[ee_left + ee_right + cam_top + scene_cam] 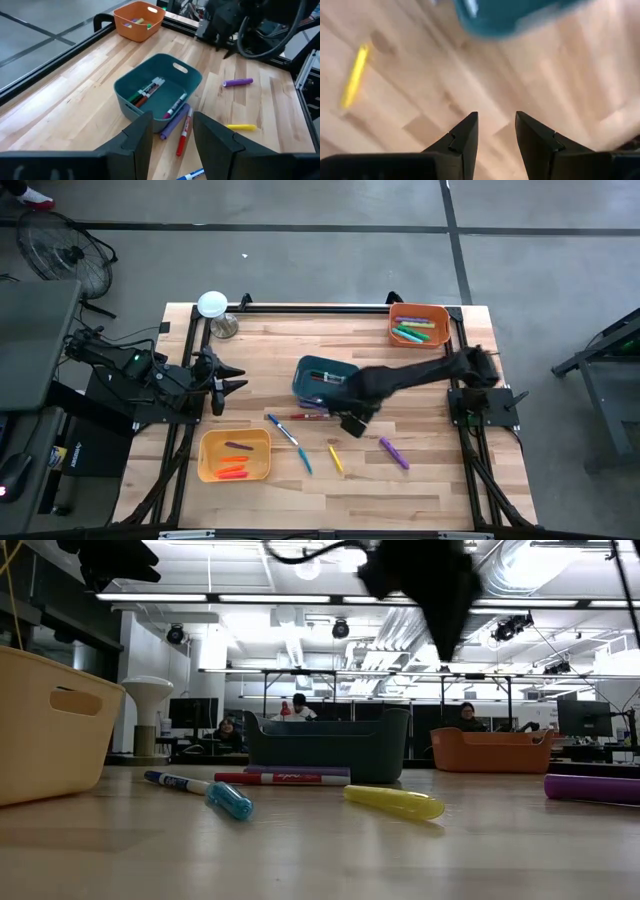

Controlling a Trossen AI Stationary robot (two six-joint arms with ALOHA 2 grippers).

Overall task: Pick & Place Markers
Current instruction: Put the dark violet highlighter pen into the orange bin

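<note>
Loose markers lie flat on the wooden table: a red one [308, 417], a blue-and-white one [283, 430], a small blue one [305, 462], a yellow one [336, 458] and a purple one [393, 452]. Another purple marker [174, 121] lies against the teal bin [322, 378], which holds several markers [150, 91]. My right gripper [352, 423] hangs open and empty above the table just near of the teal bin; its wrist view shows the yellow marker [355, 75] off to one side. My left gripper [235, 378] waits open at the table's left, pointing at the teal bin [157, 92].
An orange bin [420, 325] with markers stands at the far right corner, and a yellow bin [235, 455] with orange and purple markers at the near left. A white mushroom-shaped object [213, 305] stands far left. Black frame rails edge the table.
</note>
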